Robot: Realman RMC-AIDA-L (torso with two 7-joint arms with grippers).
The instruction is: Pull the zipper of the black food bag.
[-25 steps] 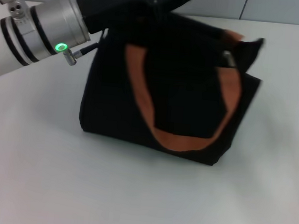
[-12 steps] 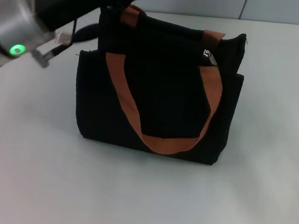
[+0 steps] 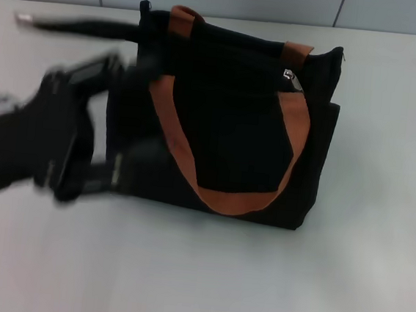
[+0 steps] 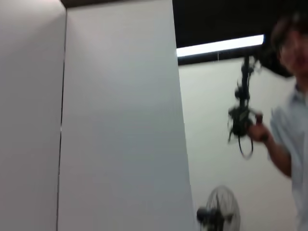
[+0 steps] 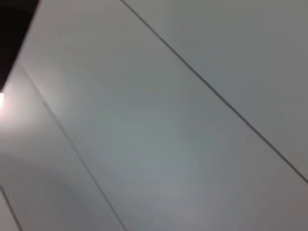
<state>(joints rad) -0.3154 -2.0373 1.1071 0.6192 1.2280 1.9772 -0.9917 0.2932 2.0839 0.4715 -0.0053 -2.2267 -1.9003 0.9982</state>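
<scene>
We see our left gripper [image 3: 83,151], a dark blur at the frame's left beside the boxy black fabric food bag [image 3: 226,121], its opening impossible to tell. The small silver zipper [image 3: 288,76] sits at the bag's upper right, ungripped. We judge the next move must draw the open gripper back to the front of the bag.

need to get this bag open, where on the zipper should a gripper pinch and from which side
Probably pinch the small silver pull tab of the zipper, which hangs at the top edge of the black food bag beside the right end of the near orange handle. It sits at the bag's top, so coming down from above looks easiest. The left gripper is raised beside the bag's left end.
</scene>
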